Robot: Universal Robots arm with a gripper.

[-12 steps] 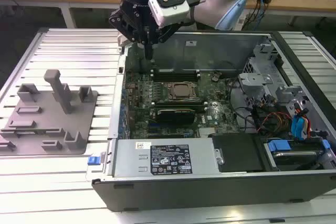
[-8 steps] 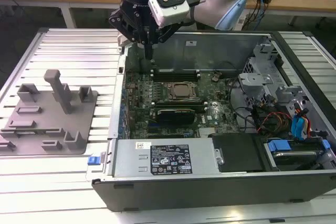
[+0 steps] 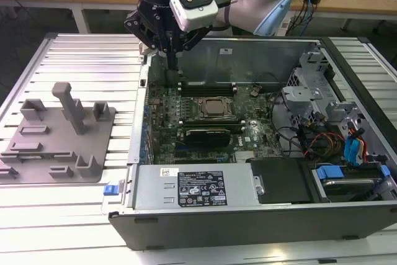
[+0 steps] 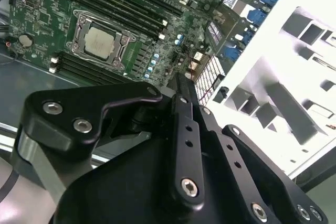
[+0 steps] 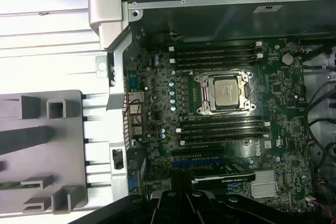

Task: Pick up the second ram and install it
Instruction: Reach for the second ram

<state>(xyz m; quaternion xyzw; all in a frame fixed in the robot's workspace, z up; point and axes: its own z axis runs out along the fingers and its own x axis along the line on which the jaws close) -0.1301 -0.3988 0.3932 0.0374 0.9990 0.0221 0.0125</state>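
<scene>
The gripper point(image 3: 172, 60) hangs over the far corner of the open computer case point(image 3: 248, 231), on the exterior view's left, its tips pointing down well above the motherboard point(image 3: 162, 130). In the second wrist view its two black fingers point(image 4: 185, 109) are drawn together to a narrow tip, and nothing can be seen between them. Beneath it lie the CPU socket point(image 3: 214, 108) and the dark memory slots point(image 5: 218, 56) that run on both sides of it; whether any slot already carries a stick cannot be told. The grey fixture plate point(image 3: 59, 153) lies on the slatted table point(image 3: 93, 60) beside the case, well apart from the gripper. In the first wrist view a slim greenish strip, which looks to be the second ram point(image 5: 16, 185), lies flat in a holder on that plate, outside the case and untouched.
</scene>
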